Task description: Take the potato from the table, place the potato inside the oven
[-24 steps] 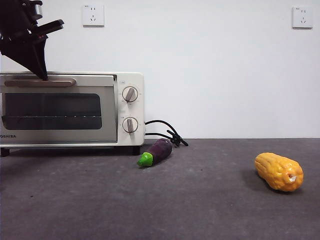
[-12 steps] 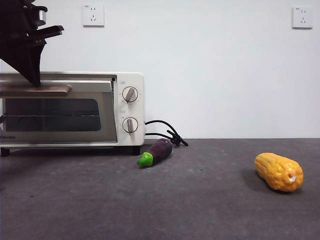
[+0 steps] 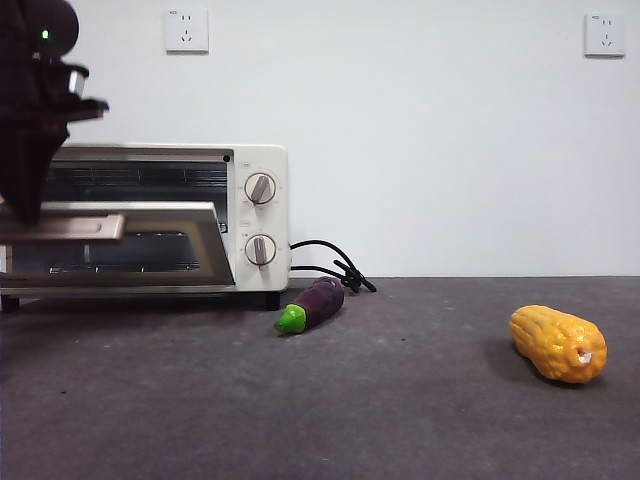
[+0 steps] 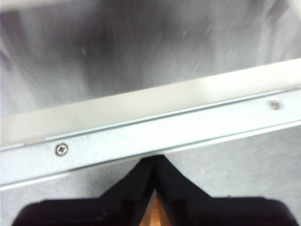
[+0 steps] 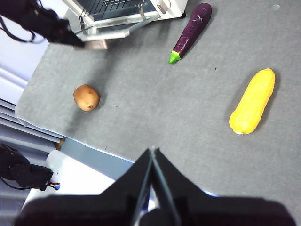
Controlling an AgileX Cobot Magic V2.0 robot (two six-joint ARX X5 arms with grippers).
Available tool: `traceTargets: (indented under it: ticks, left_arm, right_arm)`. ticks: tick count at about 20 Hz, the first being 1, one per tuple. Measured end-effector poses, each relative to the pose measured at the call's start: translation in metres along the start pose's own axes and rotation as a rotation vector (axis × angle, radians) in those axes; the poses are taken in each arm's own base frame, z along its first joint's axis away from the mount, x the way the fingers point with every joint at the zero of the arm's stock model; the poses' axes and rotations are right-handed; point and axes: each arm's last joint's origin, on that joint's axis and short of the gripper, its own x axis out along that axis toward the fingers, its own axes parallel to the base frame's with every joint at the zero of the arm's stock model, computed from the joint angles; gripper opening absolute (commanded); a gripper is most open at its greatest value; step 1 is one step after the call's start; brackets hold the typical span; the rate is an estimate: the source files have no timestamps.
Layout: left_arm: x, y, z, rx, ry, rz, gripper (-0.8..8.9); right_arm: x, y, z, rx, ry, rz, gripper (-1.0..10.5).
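Black left end effector [image 3: 25, 205] on boxy oven's [image 3: 255, 215] bar handle [image 3: 60, 228]

Even, diffuse indoor light, front view sharp. Corn cob [image 3: 558, 343] and eggplant [image 3: 311, 304] cast soft shadows on the table [image 3: 400, 420]. Left wrist view partly blurred, oven [image 4: 155, 127] door edge washed out pale. Right wrist view crisp, potato [image 5: 86, 97] shadow soft.
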Motion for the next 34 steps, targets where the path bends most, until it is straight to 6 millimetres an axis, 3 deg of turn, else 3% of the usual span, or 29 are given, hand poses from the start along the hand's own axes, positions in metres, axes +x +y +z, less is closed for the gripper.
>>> traceTargets:
  ticks: [5, 24, 29, 34]
  left_arm:
    - [0.030, 0.002, -0.011, -0.003, 0.056, 0.007, -0.06]
    - [0.031, 0.002, -0.012, 0.017, 0.067, 0.019, -0.06]
    - [0.044, 0.003, -0.013, 0.060, 0.117, 0.025, -0.06]
    - [0.043, 0.003, -0.014, 0.074, 0.129, 0.023, -0.06]
  right_arm:
    - [0.000, 0.000, 0.000, 0.000, 0.000, 0.000, 0.0]
    - [0.000, -0.001, 0.000, 0.000, 0.000, -0.019, 0.0]
    - [0.000, -0.001, 0.000, 0.000, 0.000, -0.019, 0.0]
    - [0.000, -0.001, 0.000, 0.000, 0.000, -0.019, 0.0]
